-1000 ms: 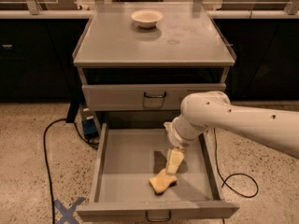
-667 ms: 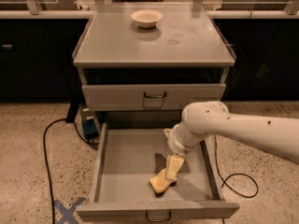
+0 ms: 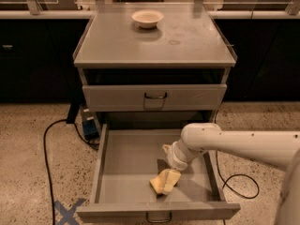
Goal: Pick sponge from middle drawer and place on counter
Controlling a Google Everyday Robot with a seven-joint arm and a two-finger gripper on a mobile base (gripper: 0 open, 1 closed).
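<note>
While the middle drawer [image 3: 117, 172] stands pulled out, the sponge [image 3: 157, 184] lies on its floor near the front wall. The gripper [image 3: 170, 181], low inside the drawer, touches the sponge; whether it grips cannot be told. Above and behind the drawer, the counter [image 3: 192, 46] bears a white bowl [image 3: 147, 18].

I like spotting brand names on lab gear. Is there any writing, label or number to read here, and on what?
No readable text: none on the counter, bowl or arm.
Only sign: a blue tape "X" on the floor.
The end effector, unmarked, is at the sponge in the middle drawer.
</note>
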